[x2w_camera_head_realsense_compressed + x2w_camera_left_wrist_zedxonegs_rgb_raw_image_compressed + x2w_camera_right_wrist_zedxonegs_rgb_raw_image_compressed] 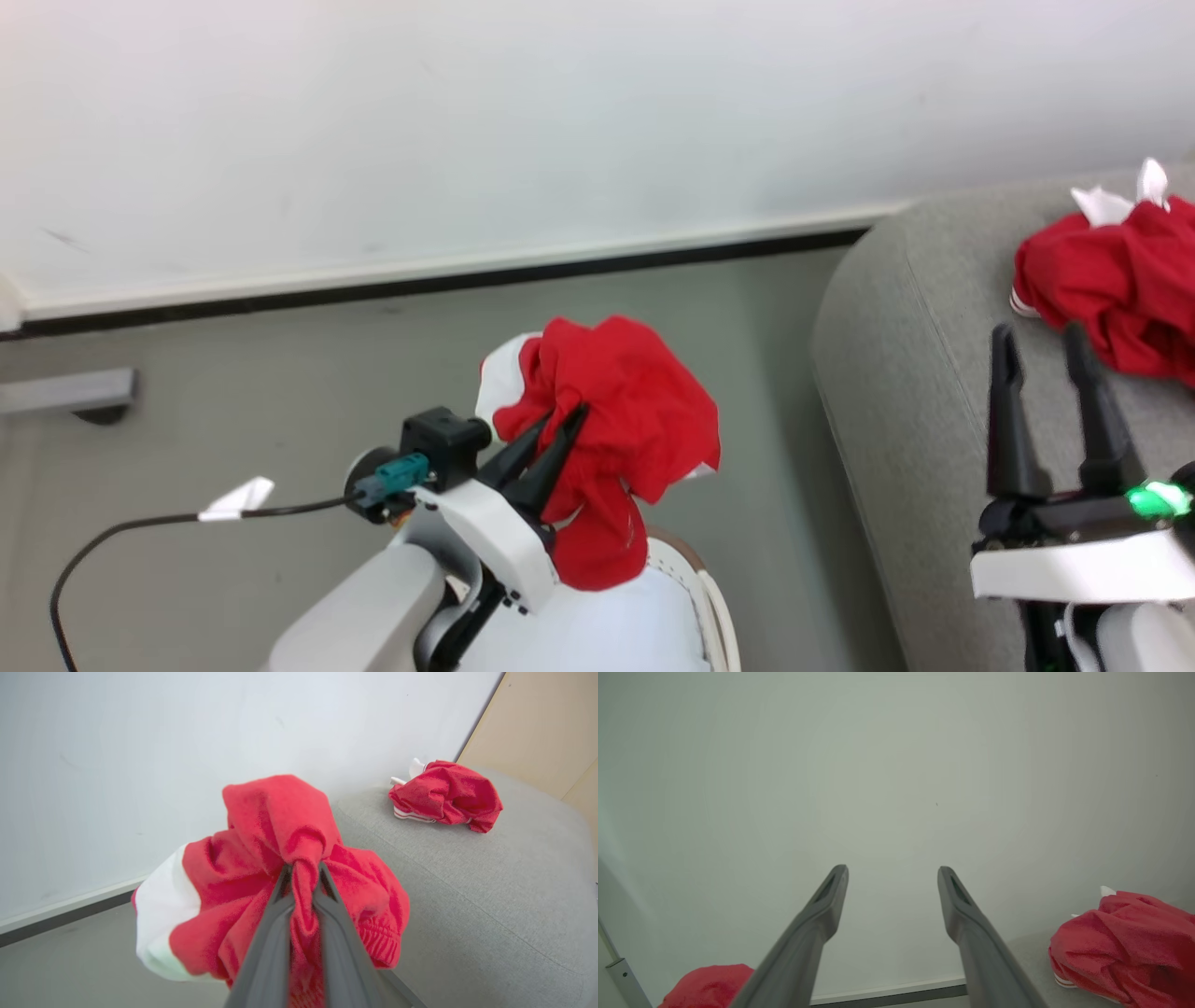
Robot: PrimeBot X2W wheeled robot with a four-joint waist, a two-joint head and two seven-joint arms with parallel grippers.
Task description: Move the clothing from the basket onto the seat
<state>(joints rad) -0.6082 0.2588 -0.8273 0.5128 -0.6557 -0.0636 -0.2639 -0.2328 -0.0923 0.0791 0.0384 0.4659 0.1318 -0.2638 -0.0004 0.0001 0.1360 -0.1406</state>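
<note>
Two red pieces show from the head: one garment [625, 401] hangs pinched in the left gripper [565, 415], left of the sofa [896, 373], with the basket [700, 579] below. A second garment [1120, 280] lies on the sofa beside the spread, empty right gripper [1038, 331].

From the left wrist, the fingers [275, 933] press together on a fold. The sofa's rounded edge is near, and free room lies before the second garment.

From the right wrist, the jaws stand apart before the wall [896, 765].

I judge this the carrying step. Next, bring the garment to the right gripper, then release.
</note>
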